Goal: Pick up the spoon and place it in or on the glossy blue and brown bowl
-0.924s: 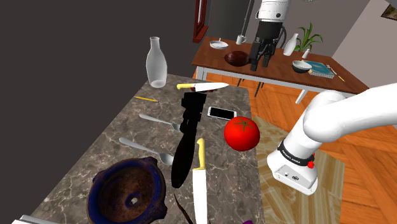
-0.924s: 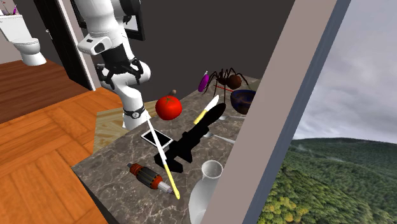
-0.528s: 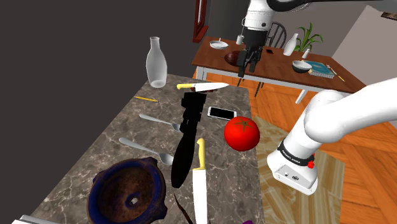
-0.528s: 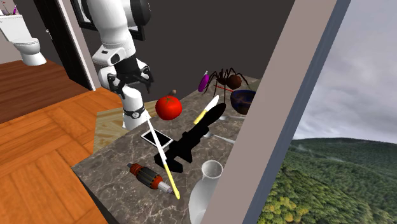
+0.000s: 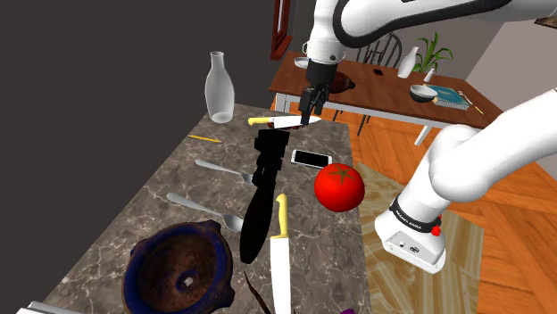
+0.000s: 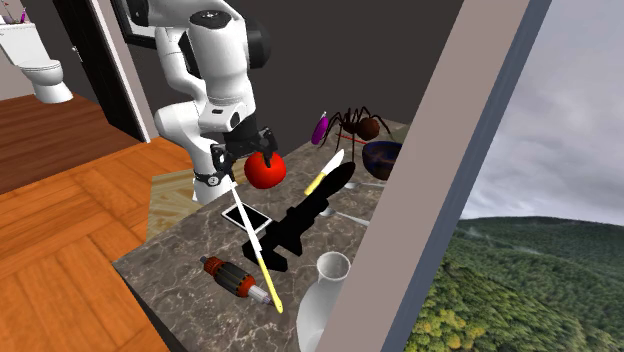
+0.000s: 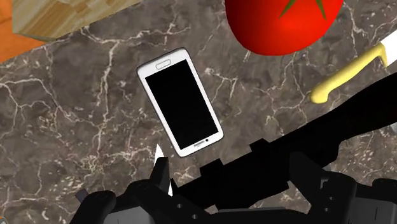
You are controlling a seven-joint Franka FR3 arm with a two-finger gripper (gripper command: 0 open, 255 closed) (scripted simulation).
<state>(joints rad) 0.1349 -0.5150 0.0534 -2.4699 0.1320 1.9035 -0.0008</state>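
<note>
hovering upper middle in the shoulder view, the gripper (image 5: 306,113) has jaws apart; the spoon (image 5: 202,207), centre left, looks light, stiff, slippery: pinch mid-handle.

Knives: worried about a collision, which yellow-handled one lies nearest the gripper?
The far knife, beside the glass bottle; the gripper hangs above its blade tip. The other knife lies beside the bowl.
</note>
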